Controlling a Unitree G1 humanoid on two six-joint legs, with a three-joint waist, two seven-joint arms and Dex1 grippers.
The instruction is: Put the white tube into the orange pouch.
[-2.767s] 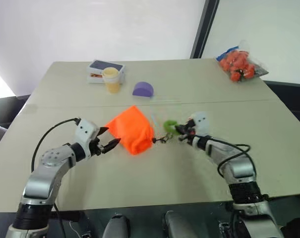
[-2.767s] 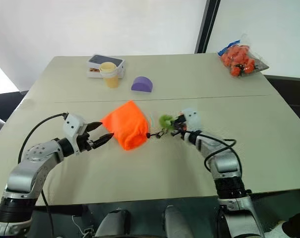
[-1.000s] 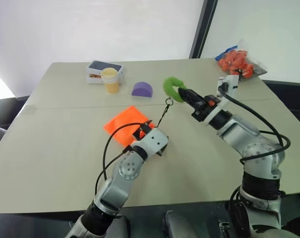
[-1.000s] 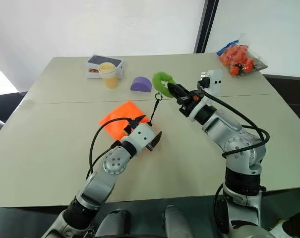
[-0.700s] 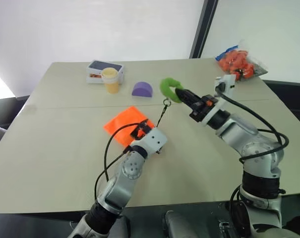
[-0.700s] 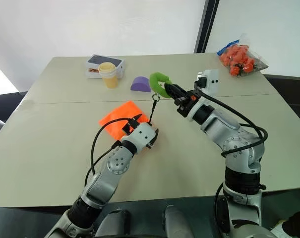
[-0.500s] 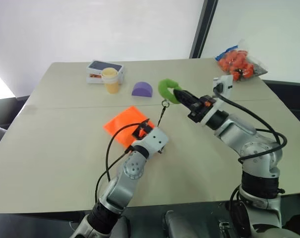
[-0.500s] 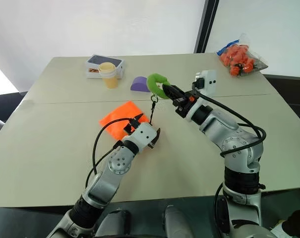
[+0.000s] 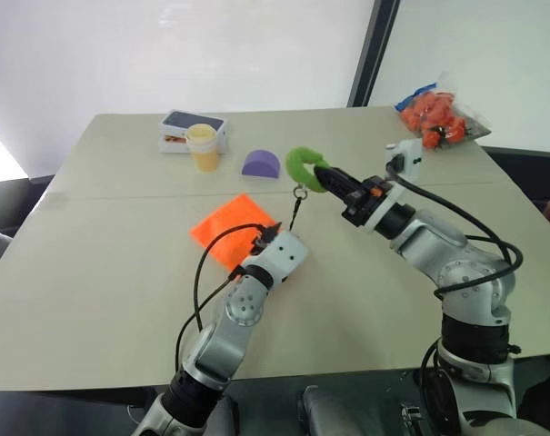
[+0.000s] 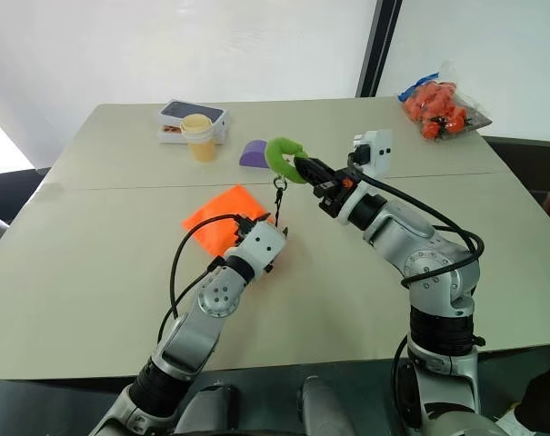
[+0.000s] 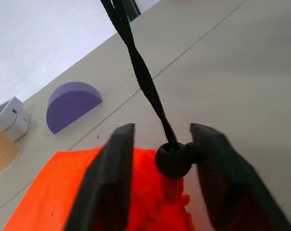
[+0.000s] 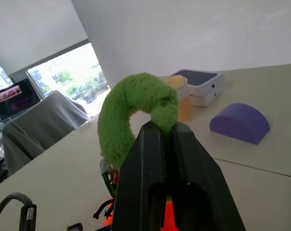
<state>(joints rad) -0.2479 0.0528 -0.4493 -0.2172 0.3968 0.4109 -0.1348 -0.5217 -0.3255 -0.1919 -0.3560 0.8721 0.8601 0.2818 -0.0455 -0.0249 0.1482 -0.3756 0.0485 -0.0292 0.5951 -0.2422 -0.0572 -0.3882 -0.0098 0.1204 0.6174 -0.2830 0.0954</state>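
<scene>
Two arms are reaching over the table in the head view. Left arm is stretching forward and inward, left gripper sitting at the near corner of the orange pouch, which is lying flat mid-table. Right arm is angling in from the right, raised, right gripper pinching the green ring above the table; black cord is hanging from the ring down to the pouch corner. Cup, box and purple half-round block are sitting at the far side, bag of orange things at the far right corner. White tube: can't pick it out.

Left wrist view: fingers are standing slightly apart, straddling the black cord bead at the pouch mouth; one finger is touching the bead, the other is clear of it. Can't tell if it's a real grip. Orange fabric is lying right under the fingertips.

Right wrist view: fingers are pressing together, clamped on the fuzzy green ring, purple block and box lying beyond.
</scene>
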